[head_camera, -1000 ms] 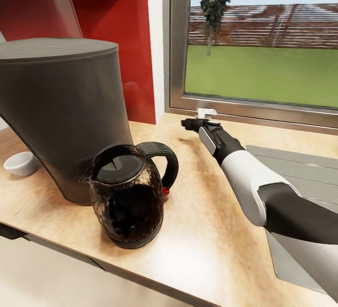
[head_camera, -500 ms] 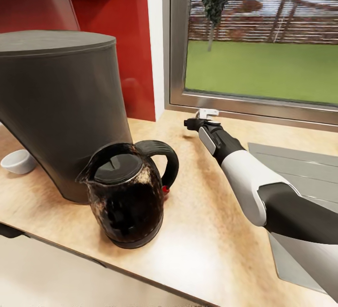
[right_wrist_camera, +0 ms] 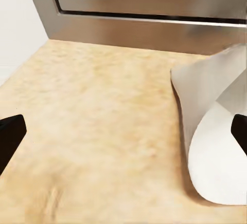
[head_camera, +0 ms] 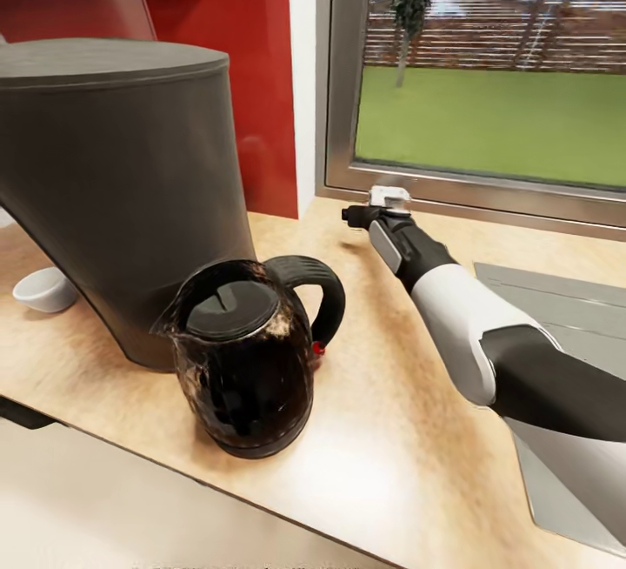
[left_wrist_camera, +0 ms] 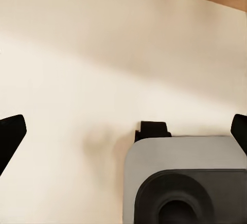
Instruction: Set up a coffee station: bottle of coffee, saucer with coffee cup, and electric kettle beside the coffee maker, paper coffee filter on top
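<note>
The tall dark grey coffee maker (head_camera: 113,186) stands on the kitchen countertop (head_camera: 382,430) at the left. In front of it is the smoky electric kettle (head_camera: 248,351), its black handle to the right. The white coffee cup (head_camera: 43,289) sits on the wood left of the coffee maker. The paper coffee filter (head_camera: 389,197) (right_wrist_camera: 216,142) lies curled on the countertop against the window frame. My right gripper (head_camera: 372,209) (right_wrist_camera: 123,131) is open beside it, one fingertip close to the paper. My left gripper (left_wrist_camera: 123,131) is open over a pale surface. The bottle of coffee, saucer and kitchen shelf are out of view.
A steel window frame (head_camera: 487,190) runs along the back of the countertop, with a red wall panel (head_camera: 235,73) to its left. A grey sink drainboard (head_camera: 565,317) lies at the right under my right arm. A grey robot part (left_wrist_camera: 180,178) shows in the left wrist view.
The head camera has shifted, so the whole picture has slid a little. My right gripper stays open by the paper coffee filter, slightly nearer the window frame.
</note>
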Tool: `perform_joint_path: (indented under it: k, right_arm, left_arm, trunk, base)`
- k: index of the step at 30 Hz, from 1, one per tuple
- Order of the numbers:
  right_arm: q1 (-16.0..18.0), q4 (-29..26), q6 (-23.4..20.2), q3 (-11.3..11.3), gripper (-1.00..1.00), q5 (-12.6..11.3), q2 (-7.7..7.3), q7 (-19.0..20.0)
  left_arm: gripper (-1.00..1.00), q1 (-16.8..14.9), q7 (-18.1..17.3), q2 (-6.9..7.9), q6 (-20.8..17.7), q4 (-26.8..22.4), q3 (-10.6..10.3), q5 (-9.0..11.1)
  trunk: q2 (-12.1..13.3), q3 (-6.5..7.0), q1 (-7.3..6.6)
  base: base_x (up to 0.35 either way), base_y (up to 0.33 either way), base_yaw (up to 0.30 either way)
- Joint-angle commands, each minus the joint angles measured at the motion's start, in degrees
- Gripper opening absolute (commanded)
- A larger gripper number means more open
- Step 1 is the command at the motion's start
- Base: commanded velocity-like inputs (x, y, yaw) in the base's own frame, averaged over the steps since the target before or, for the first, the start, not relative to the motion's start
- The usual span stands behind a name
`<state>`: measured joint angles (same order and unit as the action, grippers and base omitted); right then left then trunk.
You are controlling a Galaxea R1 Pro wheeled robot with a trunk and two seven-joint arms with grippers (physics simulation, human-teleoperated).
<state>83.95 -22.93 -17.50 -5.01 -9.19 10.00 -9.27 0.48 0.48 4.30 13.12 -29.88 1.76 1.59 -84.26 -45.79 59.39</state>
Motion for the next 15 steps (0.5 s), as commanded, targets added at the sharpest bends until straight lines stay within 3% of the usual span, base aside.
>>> perform_joint_path:
  k: [1, 8, 15]
  right_arm:
    - [0.8, 0.1, -0.3, -0.4, 1.00, -0.5, 0.00, -0.5]
    - [2.8, 1.1, -0.5, -0.3, 1.00, -0.4, 0.00, -3.8]
    - [3.2, 1.4, -0.5, -0.3, 1.00, -0.5, 0.00, -4.7]
  left_arm:
    - [1.00, 0.0, 0.0, 0.00, 0.1, -0.1, 0.0, 0.2]
    - [1.00, 0.0, 0.0, 0.00, 0.1, -0.1, 0.0, 0.2]
    - [1.00, 0.0, 0.0, 0.00, 0.1, 0.0, 0.0, 0.2]
  trunk:
    - [0.0, -0.13, 0.00]
    - [0.0, -0.77, 0.00]
    - [0.0, -1.40, 0.00]
  base:
    - [0.000, 0.000, 0.106]
    - [0.000, 0.000, 0.110]
    - [0.000, 0.000, 0.113]
